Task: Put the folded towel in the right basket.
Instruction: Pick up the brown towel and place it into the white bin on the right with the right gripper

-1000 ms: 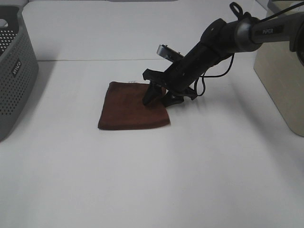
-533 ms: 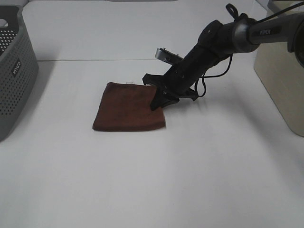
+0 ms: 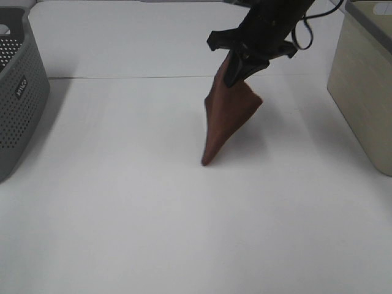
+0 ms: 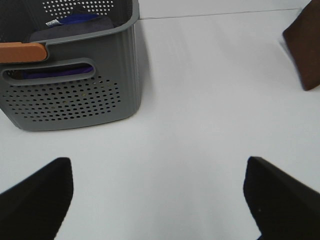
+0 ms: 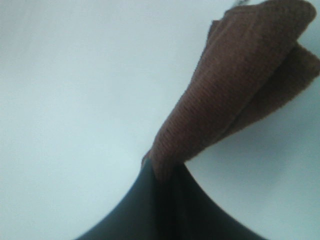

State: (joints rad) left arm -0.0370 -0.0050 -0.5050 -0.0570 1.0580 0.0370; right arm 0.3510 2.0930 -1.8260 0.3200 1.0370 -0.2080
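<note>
While hanging limp from right hand [image 3: 235,75] clenched on towel [image 3: 226,119] corner | soft, light, floppy | pinch all layers.

Towel [image 3: 228,116] aloft, mid-table.
Hangs from right gripper [image 3: 236,75] over table [image 3: 153,233]; left basket [image 3: 18,92] far left, right basket [image 3: 361,79] far right.

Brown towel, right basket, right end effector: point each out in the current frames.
brown towel [image 3: 229,116], exterior high view, middle of the hanging cloth
right basket [image 3: 361,92], exterior high view, beige side wall
right end effector [image 3: 234,76], exterior high view, fingertips pinching the towel's top
</note>
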